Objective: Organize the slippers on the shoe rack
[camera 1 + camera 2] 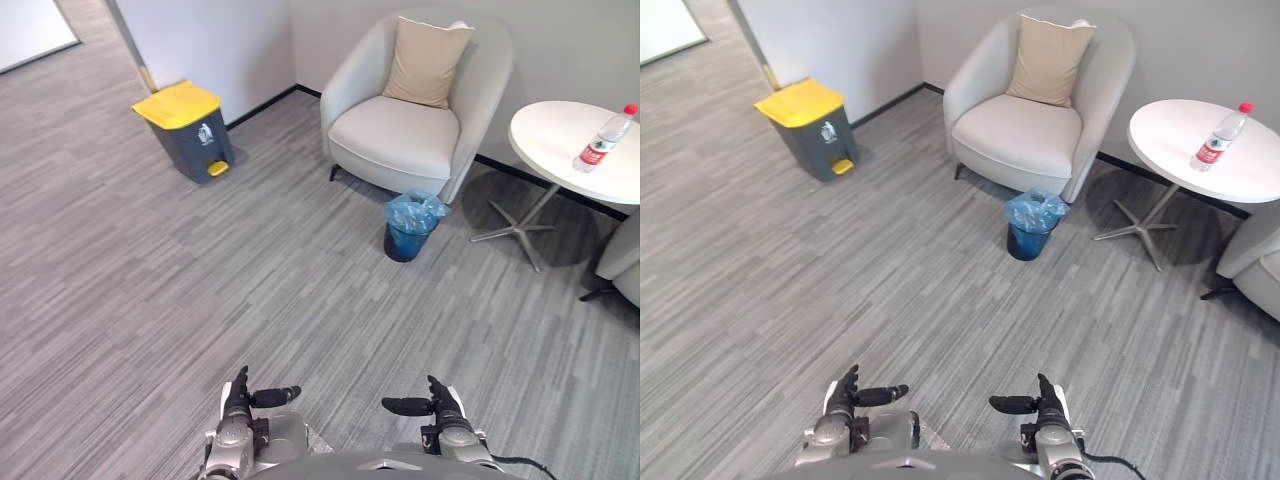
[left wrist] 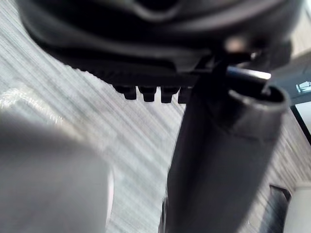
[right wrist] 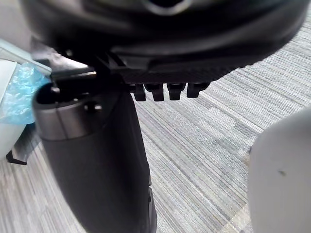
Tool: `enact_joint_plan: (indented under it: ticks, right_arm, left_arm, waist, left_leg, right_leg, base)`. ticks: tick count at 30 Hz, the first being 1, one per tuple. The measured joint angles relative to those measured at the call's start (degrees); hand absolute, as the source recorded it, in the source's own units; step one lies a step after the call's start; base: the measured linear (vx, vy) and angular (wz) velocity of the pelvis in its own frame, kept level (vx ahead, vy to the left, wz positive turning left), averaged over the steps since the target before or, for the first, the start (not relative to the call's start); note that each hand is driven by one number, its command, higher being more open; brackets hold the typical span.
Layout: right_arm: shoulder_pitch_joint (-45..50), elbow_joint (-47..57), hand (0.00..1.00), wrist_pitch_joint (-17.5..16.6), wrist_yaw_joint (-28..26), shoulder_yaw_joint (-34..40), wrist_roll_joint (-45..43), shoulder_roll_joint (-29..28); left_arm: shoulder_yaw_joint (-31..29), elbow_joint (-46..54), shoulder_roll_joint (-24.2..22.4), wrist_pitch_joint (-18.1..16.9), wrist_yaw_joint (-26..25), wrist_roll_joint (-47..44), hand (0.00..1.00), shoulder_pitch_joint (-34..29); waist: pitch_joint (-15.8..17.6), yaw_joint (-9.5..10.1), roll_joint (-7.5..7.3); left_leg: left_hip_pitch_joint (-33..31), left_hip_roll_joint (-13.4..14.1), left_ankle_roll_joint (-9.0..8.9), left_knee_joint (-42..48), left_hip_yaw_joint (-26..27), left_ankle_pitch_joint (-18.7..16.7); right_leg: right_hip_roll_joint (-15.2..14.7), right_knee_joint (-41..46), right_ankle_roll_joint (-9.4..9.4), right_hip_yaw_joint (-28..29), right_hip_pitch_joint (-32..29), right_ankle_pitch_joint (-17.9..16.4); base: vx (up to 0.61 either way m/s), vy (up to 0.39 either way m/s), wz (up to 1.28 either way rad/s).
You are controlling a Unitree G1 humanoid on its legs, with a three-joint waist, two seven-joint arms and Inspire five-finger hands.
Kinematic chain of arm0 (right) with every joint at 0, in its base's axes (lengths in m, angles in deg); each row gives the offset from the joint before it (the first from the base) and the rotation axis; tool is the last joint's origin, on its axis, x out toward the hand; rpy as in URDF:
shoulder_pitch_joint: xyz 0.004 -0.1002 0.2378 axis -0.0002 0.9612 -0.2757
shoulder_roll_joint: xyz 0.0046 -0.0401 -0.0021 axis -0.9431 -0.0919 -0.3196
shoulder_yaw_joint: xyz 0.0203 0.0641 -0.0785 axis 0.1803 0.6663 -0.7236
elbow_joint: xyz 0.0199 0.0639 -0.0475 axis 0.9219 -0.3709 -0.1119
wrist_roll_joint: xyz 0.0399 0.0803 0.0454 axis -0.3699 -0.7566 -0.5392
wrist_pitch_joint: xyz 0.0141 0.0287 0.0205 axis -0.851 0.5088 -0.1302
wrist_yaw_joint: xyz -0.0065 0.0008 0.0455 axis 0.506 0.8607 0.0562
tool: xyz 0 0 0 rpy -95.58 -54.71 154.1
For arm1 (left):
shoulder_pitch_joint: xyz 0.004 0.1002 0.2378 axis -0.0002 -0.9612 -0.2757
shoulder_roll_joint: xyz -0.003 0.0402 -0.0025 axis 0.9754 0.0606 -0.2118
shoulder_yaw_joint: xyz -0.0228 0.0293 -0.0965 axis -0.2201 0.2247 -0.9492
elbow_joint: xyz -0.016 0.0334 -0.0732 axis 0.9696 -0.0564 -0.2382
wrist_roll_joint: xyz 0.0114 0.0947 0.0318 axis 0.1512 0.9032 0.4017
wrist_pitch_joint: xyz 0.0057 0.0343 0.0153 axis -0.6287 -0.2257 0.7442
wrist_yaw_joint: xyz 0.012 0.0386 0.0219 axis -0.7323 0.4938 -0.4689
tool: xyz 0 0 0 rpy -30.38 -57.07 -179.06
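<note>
My left hand (image 1: pixel 240 400) hangs low at the bottom of the eye views, fingers straight and thumb pointing inward, holding nothing. My right hand (image 1: pixel 440 405) mirrors it a little to the right, also open and empty. In the left wrist view the thumb (image 2: pixel 218 160) and the fingertips (image 2: pixel 150 93) stand over bare grey floor. In the right wrist view the thumb (image 3: pixel 97 160) and the fingertips (image 3: pixel 167 91) are likewise over the carpet. I see no slippers or shoe rack.
Grey striped carpet (image 1: pixel 200 280) lies ahead. A grey bin with a yellow lid (image 1: pixel 186 128) stands at the far left by the wall. A pale armchair (image 1: pixel 415 100) with a beige cushion, a small blue-lined bin (image 1: pixel 410 225) and a round white table (image 1: pixel 575 150) with a bottle (image 1: pixel 605 138) are at the far right.
</note>
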Motion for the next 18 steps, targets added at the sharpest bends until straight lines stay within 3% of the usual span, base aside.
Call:
enact_joint_plan:
  ticks: [4, 6, 7, 8, 9, 12, 14, 18]
  right_arm:
    - [-0.19, 0.83, 1.00, -0.44, -0.52, 0.17, 0.03, -1.60]
    - [-0.86, 0.64, 1.00, -0.33, -0.60, 0.12, 0.06, -1.74]
    - [-1.07, 0.67, 1.00, -0.29, -0.61, 0.05, 0.06, -1.74]
    - [-1.62, 0.62, 1.00, -0.22, -0.57, -0.47, 0.08, -1.66]
    - [-1.69, 0.58, 1.00, -0.25, -0.48, -0.75, 0.09, -1.34]
    - [-1.84, -0.71, 1.00, -0.41, -0.36, -2.07, 0.12, 0.61]
    - [-1.81, -2.37, 1.00, -0.37, -0.31, -1.99, 0.10, 1.81]
    - [-1.84, -4.57, 1.00, -0.35, 0.26, -0.72, -0.33, 2.82]
  left_arm:
    - [-0.02, -0.62, -0.07, 0.22, 0.06, -0.01, 1.00, -0.10]
    - [0.17, -1.13, -0.13, 0.22, 0.16, -0.01, 1.00, 0.07]
    - [0.18, -1.13, -0.21, 0.23, 0.16, -0.01, 1.00, 0.05]
    - [0.79, -1.17, -0.05, 0.22, 0.15, -0.01, 1.00, -0.13]
    - [1.78, -1.50, 0.39, 0.21, 0.26, 0.03, 1.00, -0.16]
    - [2.22, -2.69, 0.44, 0.13, 0.50, 0.02, 1.00, 0.26]
    - [2.22, -2.72, 0.53, 0.12, 0.49, -0.17, 1.00, 0.28]
    - [2.17, -2.67, 0.53, 0.15, 0.40, -1.10, 1.00, 0.15]
  waist:
    - [-0.14, 0.63, 0.22]
    - [-0.03, 0.63, 0.54]
    - [0.03, 0.71, 0.65]
    - [0.16, 0.83, 0.59]
    - [0.11, 0.30, 0.41]
    - [-0.17, 0.13, 1.06]
    - [-0.15, 0.19, 1.13]
    - [-0.28, 0.40, 1.50]
  left_leg:
    - [3.54, -0.04, 1.16, -1.60, 5.78, -1.23]
    - [5.02, 0.54, 1.19, -3.47, 8.59, -1.24]
    - [5.73, 0.96, 1.24, -4.33, 10.01, -1.21]
    - [7.38, 1.34, 1.62, -5.99, 12.95, -0.95]
    - [8.24, 1.27, 1.75, -6.80, 14.15, -0.86]
    - [8.93, 1.43, 1.96, -9.08, 15.07, 0.37]
    - [8.73, 1.10, 1.76, -11.29, 14.38, 2.44]
    - [8.28, 1.43, 1.53, -12.42, 11.49, 4.67]
  right_leg:
    - [-1.06, 1.17, 1.41, 5.31, -1.21, 0.86]
    - [-1.01, 4.81, 1.93, 6.70, -4.59, 1.14]
    - [-0.97, 7.05, 2.46, 5.77, -6.43, 1.44]
    - [-1.95, 11.04, 2.85, 0.78, -9.36, 1.79]
    - [-3.39, 11.60, 2.53, -4.92, -9.87, 1.95]
    - [-4.26, 6.76, 0.12, -13.71, -8.22, 3.36]
    - [-3.50, -0.33, 1.01, -14.64, -6.04, 5.38]
    - [-1.53, -9.90, 0.87, -14.86, -2.57, 11.03]
  base:
    - [0.08, 0.144, -0.73]
    - [0.02, 0.062, -0.85]
    - [-0.02, 0.027, -1.16]
    - [-0.03, 0.019, -1.09]
    - [-0.04, 0.012, -0.93]
    - [-0.02, -0.027, -0.33]
    - [-0.02, -0.052, 0.02]
    - [-0.06, -0.051, -0.04]
